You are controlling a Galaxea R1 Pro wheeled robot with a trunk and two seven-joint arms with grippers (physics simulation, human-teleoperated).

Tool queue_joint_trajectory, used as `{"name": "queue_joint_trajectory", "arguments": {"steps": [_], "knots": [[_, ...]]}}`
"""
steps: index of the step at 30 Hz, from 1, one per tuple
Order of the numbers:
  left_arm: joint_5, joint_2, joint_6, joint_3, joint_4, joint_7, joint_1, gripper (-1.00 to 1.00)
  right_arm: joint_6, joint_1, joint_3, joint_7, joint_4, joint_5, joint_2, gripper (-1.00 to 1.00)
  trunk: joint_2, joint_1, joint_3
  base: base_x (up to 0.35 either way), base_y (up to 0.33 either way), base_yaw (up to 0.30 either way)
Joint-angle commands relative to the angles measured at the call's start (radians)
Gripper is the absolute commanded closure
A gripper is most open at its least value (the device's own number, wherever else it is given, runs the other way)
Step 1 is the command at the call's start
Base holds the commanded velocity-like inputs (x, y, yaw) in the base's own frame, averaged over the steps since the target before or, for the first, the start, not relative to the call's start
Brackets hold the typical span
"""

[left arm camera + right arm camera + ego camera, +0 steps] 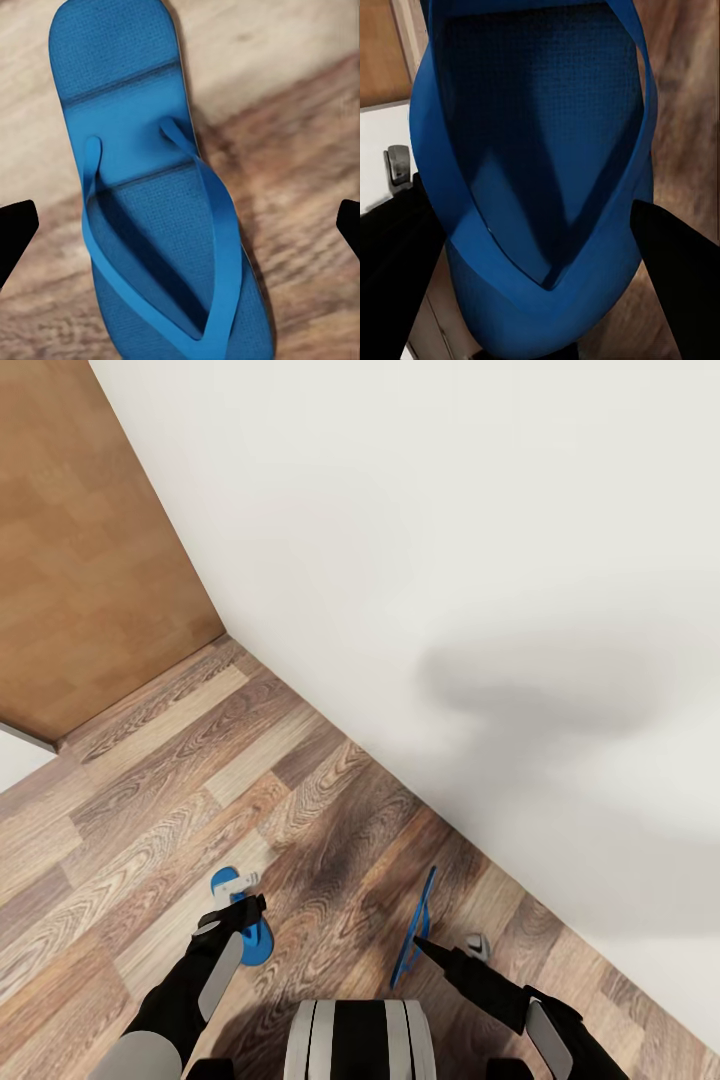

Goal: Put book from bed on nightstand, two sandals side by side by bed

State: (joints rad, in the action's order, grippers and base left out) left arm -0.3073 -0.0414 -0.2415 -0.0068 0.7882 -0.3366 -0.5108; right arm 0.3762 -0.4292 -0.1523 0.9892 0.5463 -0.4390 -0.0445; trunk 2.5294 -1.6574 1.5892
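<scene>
Sandals: one (pixel 243 920) lies flat on the floor (pixel 150 810) under your spread left claw (pixel 236 913); your right claw (pixel 425 945) seemingly pinches the other (pixel 413 930) edge-up. Next, lay it alongside.

Left sandal (pixel 243 920), head view, lower left: middle covered by left gripper (pixel 243 908); toe and heel ends show. Left wrist view: its toe end (pixel 161 225) cut by bottom edge; fingertips (pixel 16 229) clipped at both side edges. Right sandal (pixel 414 928), head view, lower centre: seen edge-on, sole face not readable; contact with right gripper (pixel 440 950) not resolvable. Right wrist view: sandal (pixel 540 165) cut by top edge. Wooden door (pixel 80 540), upper left: cut by top and left edges.
</scene>
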Motion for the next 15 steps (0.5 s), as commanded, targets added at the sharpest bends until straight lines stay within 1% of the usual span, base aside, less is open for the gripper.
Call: {"name": "queue_joint_trajectory", "arguments": {"steps": [1,13,15], "knots": [[-0.007,0.000,-0.004,-0.001,0.002,-0.005,0.000,-1.00,0.009,0.000,-0.001,0.002,0.000,-0.007,0.000,1.00,0.000,0.000,0.005,0.000,0.000,0.000],[-0.007,-0.002,-0.004,-0.001,0.002,-0.005,0.000,-1.00,0.009,0.000,-0.001,0.002,0.000,-0.007,-0.003,1.00,0.003,-0.006,0.051,0.000,0.000,0.000],[-0.007,-0.002,-0.004,-0.001,0.002,-0.005,0.000,-1.00,0.009,0.000,-0.001,0.002,0.000,-0.007,-0.003,1.00,0.003,-0.006,0.051,0.000,0.000,0.000]]}}
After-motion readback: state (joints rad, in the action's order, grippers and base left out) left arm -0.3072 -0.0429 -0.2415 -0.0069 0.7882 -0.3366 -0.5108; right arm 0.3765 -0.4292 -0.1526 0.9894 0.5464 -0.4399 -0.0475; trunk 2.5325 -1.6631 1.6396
